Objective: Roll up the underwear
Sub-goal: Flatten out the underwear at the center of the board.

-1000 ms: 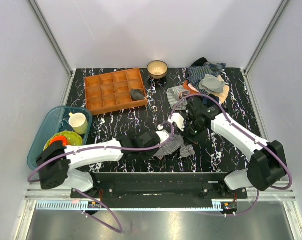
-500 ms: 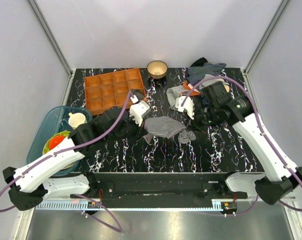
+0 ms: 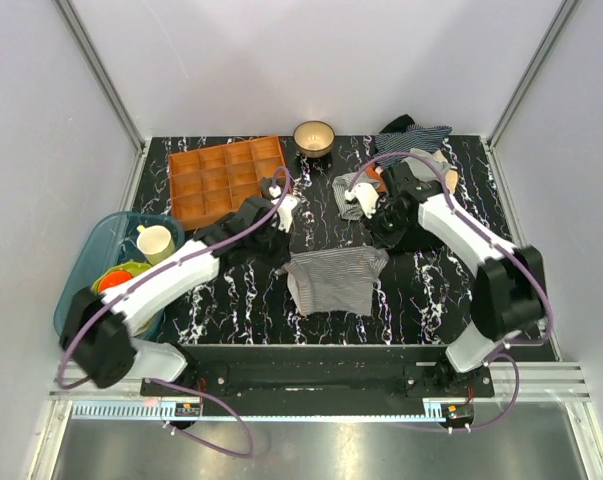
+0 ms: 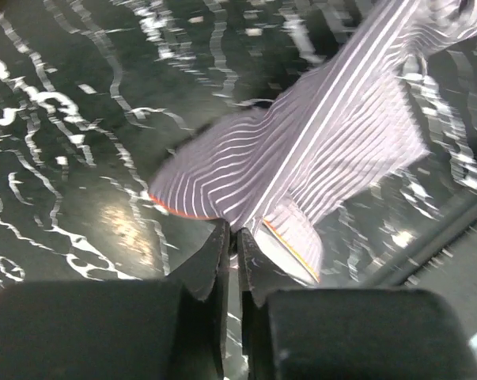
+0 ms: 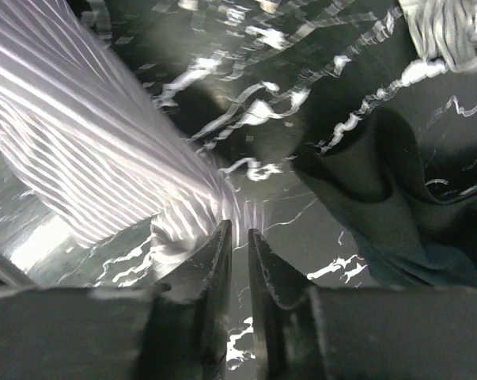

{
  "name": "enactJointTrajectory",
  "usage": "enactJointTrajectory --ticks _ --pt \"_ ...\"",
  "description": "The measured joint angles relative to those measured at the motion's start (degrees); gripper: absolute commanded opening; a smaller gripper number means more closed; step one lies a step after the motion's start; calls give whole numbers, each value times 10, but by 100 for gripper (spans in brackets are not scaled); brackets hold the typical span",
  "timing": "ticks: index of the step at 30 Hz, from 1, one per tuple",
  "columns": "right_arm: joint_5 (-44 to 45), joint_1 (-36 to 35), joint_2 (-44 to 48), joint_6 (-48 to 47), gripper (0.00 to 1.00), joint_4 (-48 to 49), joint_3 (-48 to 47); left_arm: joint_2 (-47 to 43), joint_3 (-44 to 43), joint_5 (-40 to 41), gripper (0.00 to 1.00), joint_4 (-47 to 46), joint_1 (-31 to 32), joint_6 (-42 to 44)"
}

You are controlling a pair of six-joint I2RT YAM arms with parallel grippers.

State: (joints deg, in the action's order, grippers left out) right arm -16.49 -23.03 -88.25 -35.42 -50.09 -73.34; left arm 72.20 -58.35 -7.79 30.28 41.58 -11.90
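– Top view first: where is the underwear [image 3: 333,282]?
– It is held up over the black table [image 3: 436,295], in the middle, near the front. It is the stripy one. The pile of other clothes [image 3: 413,152] is at the back, well apart from it.
– Who holds it?
– Both arms. The left gripper [image 3: 280,251] is at its back left corner. The right gripper [image 3: 382,246] is at its back right corner.
– Are the fingers apart?
– No. In the left wrist view the fingers [image 4: 210,273] are almost together, with only a thin slit. The cloth comes to a point right at the tips, so I think they pinch that corner. The right wrist view looks the same: little folds bunch up at the tips of the fingers [image 5: 268,269].
– What is the job right now?
– I think it is laying the cloth flat, so it can be rolled after.
– How do you do that well?
– Pull the two corners gently away from each other so there are no bumps. Put the back edge down low. Let go with both at once. Then roll from one edge, tight and straight.
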Motion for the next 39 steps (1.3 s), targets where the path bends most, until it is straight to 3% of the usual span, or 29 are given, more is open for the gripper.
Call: enactJointTrajectory --ticks 1,2,4,5,8,9,12,17,19,23,31,35,39 --pt "10 16 -38 9 40 18 -3 32 0 0 25 -14 -17 -2" --pt "15 27 -63 17 45 31 -5 62 0 5 38 -26 -32 -3" --pt "21 46 -82 25 52 40 -4 94 0 22 49 -29 -47 -3" --pt "16 49 -79 26 54 41 -2 95 0 28 63 -28 -48 0" --pt "-43 49 -17 2 57 60 28 52 0 42 86 -31 -48 19" --pt "-70 48 10 -13 62 65 46 25 0 43 99 -33 -47 26" --pt "-185 45 111 -92 76 74 131 -69 0 37 99 -41 -46 58" --pt "-272 -17 141 -199 67 73 235 -194 47 0 99 -59 -46 141" --pt "-262 -63 104 -210 61 84 244 -229 102 -24 99 -66 -46 170" --pt "-212 -108 38 -207 59 118 241 -260 212 -63 99 -77 -45 205" --pt "-143 -125 -5 -205 55 145 241 -278 231 -90 98 -89 -40 244" --pt "-124 -130 -27 -207 43 146 241 -278 231 -97 97 -95 -23 256" --pt "-107 -132 -32 -203 23 151 236 -277 236 -99 94 -103 -2 274"
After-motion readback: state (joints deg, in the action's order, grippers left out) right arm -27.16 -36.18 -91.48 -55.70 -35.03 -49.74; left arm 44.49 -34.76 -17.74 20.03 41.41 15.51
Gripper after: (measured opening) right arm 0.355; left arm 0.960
